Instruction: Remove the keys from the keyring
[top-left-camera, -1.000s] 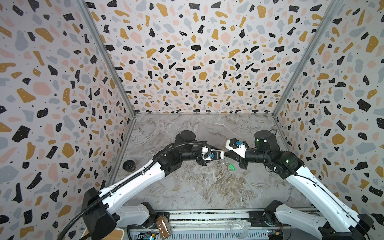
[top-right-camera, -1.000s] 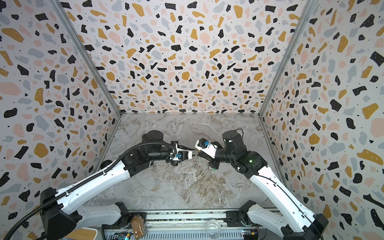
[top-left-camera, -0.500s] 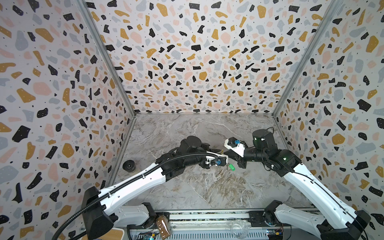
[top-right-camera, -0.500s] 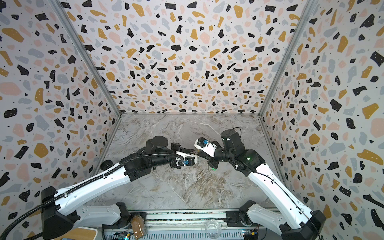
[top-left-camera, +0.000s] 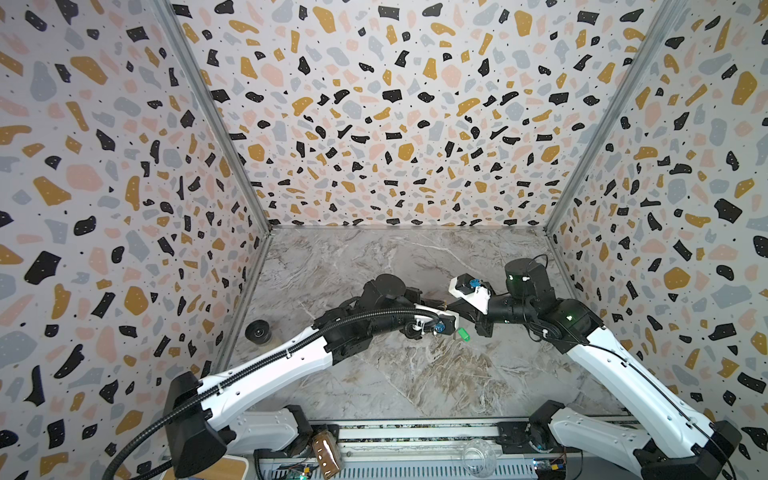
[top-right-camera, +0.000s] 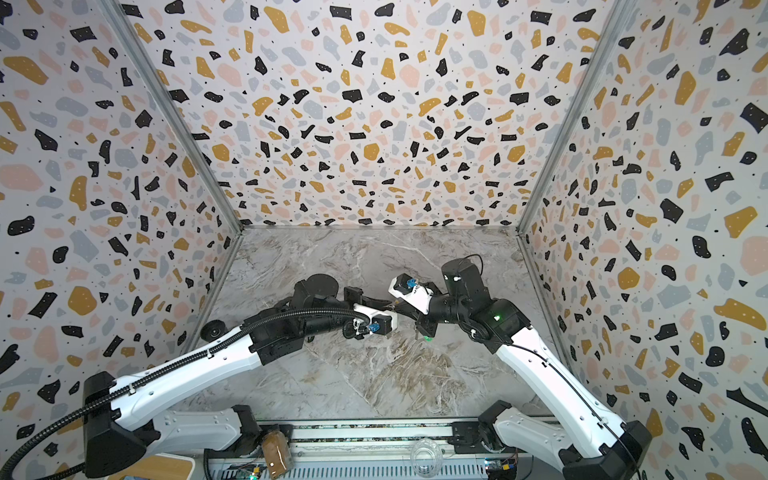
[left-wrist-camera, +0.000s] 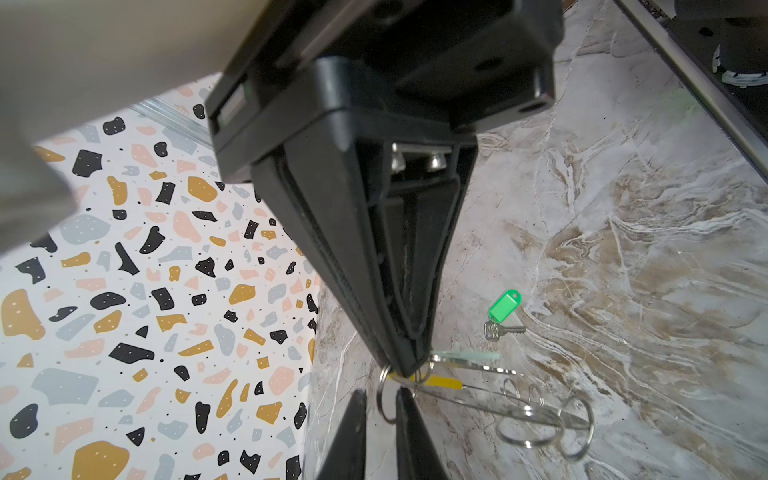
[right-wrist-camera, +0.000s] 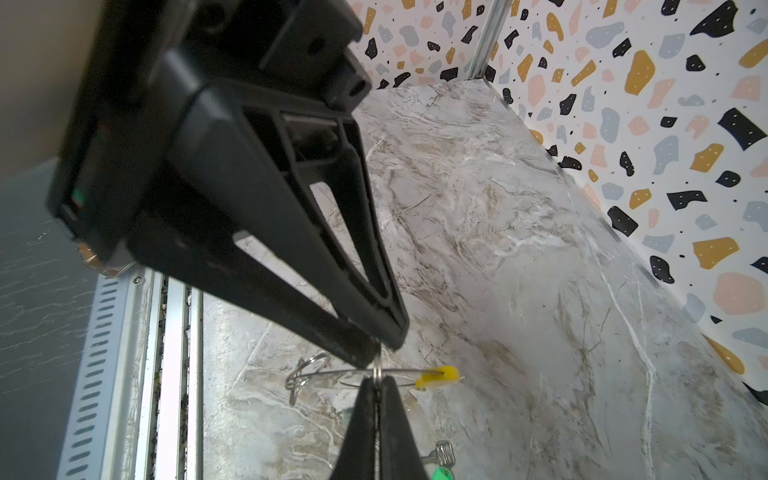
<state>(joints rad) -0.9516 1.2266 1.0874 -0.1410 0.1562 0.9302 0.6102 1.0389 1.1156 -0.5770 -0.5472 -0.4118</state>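
Note:
My right gripper (right-wrist-camera: 377, 380) is shut on the keyring (right-wrist-camera: 340, 371), a thin wire hoop with a yellow sleeve (right-wrist-camera: 438, 376), and holds it above the table. A small split ring (left-wrist-camera: 384, 395) hangs at that spot. My left gripper (left-wrist-camera: 380, 392) stands around this ring with a narrow gap on each side. The pale tagged key (left-wrist-camera: 465, 356) is still on the hoop, beside the sleeve. The green tagged key (left-wrist-camera: 504, 306) lies loose on the marble below. In both top views the two grippers meet tip to tip, the left (top-left-camera: 442, 306) against the right (top-left-camera: 453, 309), just behind the green key (top-left-camera: 463, 334).
Several empty split rings (left-wrist-camera: 528, 424) hang on the far side of the hoop. A dark roll (top-left-camera: 258, 331) sits by the left wall. A brown jar (top-left-camera: 326, 451) and a clear glass (top-left-camera: 478, 457) stand on the front rail. Speckled walls close three sides.
My left gripper has swung right, turned in place at the right gripper's tips and narrowed its jaws around the small ring. The right gripper has shifted slightly and stays shut on the keyring.

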